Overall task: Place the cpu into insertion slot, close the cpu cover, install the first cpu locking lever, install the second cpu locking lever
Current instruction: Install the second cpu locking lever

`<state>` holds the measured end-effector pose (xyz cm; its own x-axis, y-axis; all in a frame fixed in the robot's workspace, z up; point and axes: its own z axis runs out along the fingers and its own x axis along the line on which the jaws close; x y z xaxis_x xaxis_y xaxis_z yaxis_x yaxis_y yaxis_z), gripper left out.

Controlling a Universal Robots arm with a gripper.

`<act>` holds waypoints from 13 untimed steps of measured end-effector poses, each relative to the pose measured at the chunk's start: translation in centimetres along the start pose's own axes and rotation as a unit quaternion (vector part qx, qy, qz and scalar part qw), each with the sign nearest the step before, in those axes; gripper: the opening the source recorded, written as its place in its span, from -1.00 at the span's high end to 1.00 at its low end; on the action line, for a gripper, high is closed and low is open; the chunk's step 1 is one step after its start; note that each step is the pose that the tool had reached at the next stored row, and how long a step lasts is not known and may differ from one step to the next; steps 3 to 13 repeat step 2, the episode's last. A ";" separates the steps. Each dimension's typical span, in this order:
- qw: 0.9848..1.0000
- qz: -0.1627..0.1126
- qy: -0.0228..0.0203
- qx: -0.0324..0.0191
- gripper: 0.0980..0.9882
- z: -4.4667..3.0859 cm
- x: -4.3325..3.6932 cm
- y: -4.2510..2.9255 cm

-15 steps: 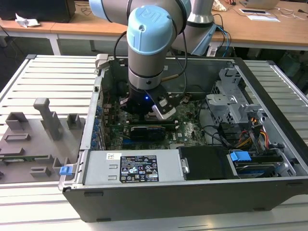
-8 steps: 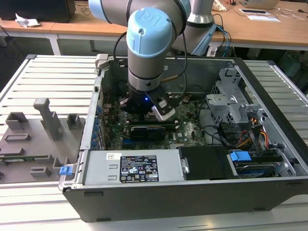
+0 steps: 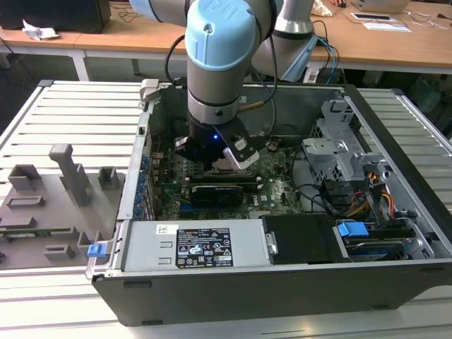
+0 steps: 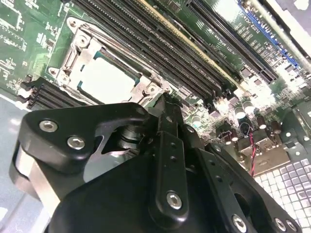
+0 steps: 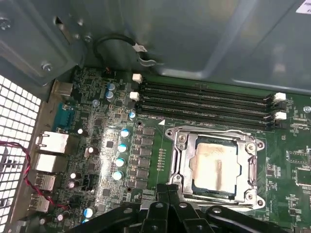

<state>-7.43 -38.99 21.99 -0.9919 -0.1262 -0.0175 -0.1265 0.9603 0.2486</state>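
The cpu (image 5: 214, 165) (image 4: 104, 80), with its pale silver top, lies flat in the insertion slot (image 5: 249, 194) on the green motherboard. The cpu cover (image 5: 181, 160) (image 4: 73, 58) is down over it, and its metal frame rings the chip. My gripper (image 5: 170, 190) (image 4: 166, 104) hovers at the socket's edge, just off one side of the cover, with its black fingertips together and nothing between them. In the exterior view the gripper (image 3: 224, 159) reaches down into the open computer case and hides the socket.
Long black memory slots (image 5: 204, 99) (image 4: 160, 43) run beside the socket. Blue-topped capacitors (image 5: 119, 162) and rear ports (image 5: 48, 160) stand nearby. The case holds a power supply (image 3: 191, 247) and a drive cage (image 3: 339, 152). A grey fixture tray (image 3: 49, 205) lies on the exterior view's left.
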 end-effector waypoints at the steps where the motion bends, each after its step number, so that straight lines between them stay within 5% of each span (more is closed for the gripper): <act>1: 1.000 0.000 0.000 0.000 0.98 0.00 0.00 0.00; 13: 1.000 0.000 0.000 0.000 0.98 -0.02 0.00 0.00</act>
